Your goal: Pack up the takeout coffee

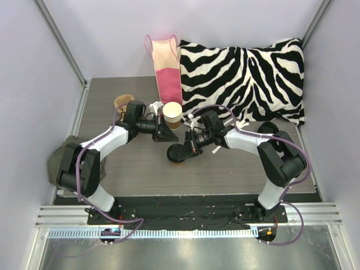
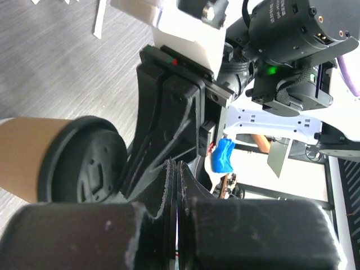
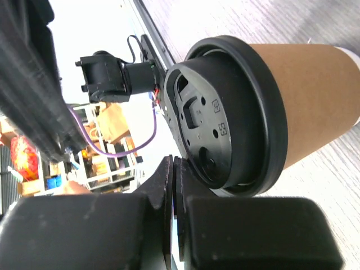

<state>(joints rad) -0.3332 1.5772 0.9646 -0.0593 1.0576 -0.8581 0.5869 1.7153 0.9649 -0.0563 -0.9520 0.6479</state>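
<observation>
A kraft-brown cup with a black lid stands on the grey table, mid-front. My right gripper is shut with nothing between its fingers, and its tips rest against the lid's top. The right wrist view shows the cup, the lid and the closed tips beside the lid's rim. My left gripper is shut and empty just behind the cup; the left wrist view shows its tips and the lidded cup. A stack of cream-white cups stands behind the grippers.
A pink and cream paper bag stands at the back. A zebra-print pillow fills the back right. A tan object sits behind my left arm. A dark round thing lies by the right arm. An olive lump is at the left edge.
</observation>
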